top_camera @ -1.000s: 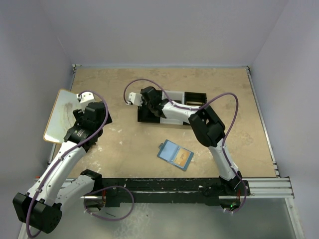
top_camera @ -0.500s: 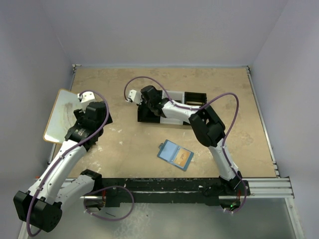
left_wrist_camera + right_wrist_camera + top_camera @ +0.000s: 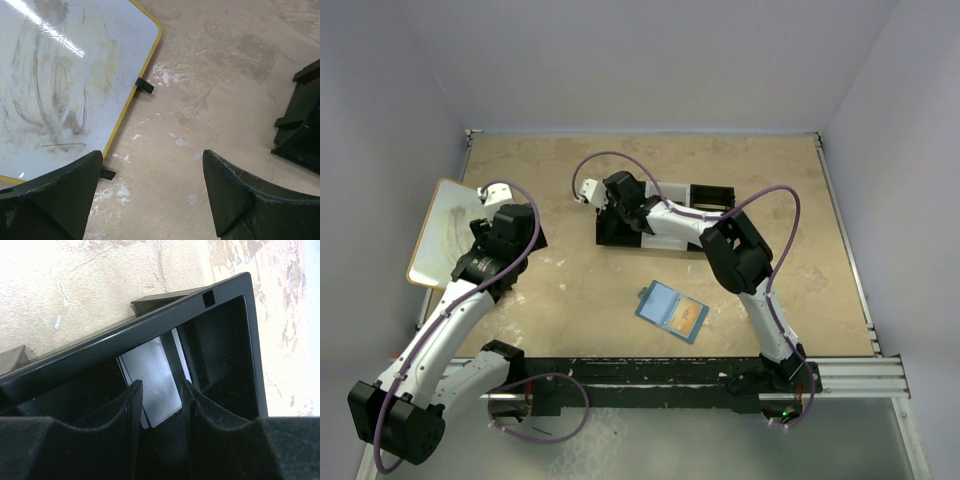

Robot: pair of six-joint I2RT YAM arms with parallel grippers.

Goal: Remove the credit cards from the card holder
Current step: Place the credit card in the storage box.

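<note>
Card holder (image 3: 670, 311) lies open, gold card (image 3: 686, 316) showing in it. Right claw (image 3: 161, 390), parted over the pale card (image 3: 150, 365) in the tray (image 3: 150, 325), could snag it when lifting. Left claw (image 3: 150, 165) gapes idle.

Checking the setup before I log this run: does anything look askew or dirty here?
The whiteboard sits skewed and appears to reach past the left edge of the table; its face is smeared with grey marks. White scuff flecks dot the tabletop beside it. Nothing looks spilled.
</note>
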